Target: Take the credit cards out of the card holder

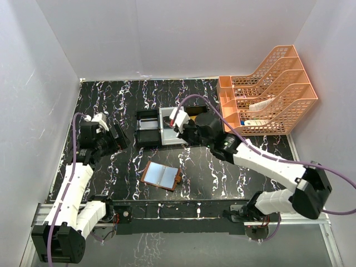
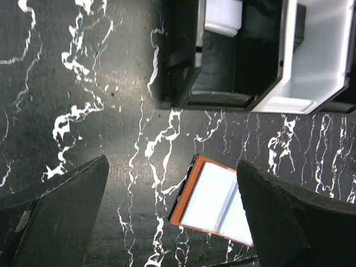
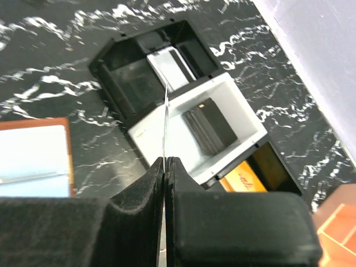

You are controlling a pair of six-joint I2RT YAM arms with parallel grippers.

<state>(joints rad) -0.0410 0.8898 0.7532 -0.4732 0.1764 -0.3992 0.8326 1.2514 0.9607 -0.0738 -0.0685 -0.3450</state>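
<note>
The brown card holder (image 1: 160, 176) lies spread open on the table, its pale grey-blue inner pockets facing up. It also shows in the left wrist view as the card holder (image 2: 214, 200) and at the left edge of the right wrist view as the card holder (image 3: 33, 161). My right gripper (image 3: 165, 160) is shut on a thin credit card (image 3: 166, 111), seen edge-on and sticking out over the compartment tray (image 3: 245, 119). From above, the right gripper (image 1: 178, 127) hangs over that tray. My left gripper (image 1: 114, 138) is open and holds nothing, above the table left of the holder.
The black-and-white compartment tray (image 1: 149, 132) stands behind the holder, with a white box (image 2: 222, 16) in a black compartment and a gold block (image 3: 242, 181) in another. An orange wire file rack (image 1: 272, 89) fills the back right corner. Walls close in on three sides.
</note>
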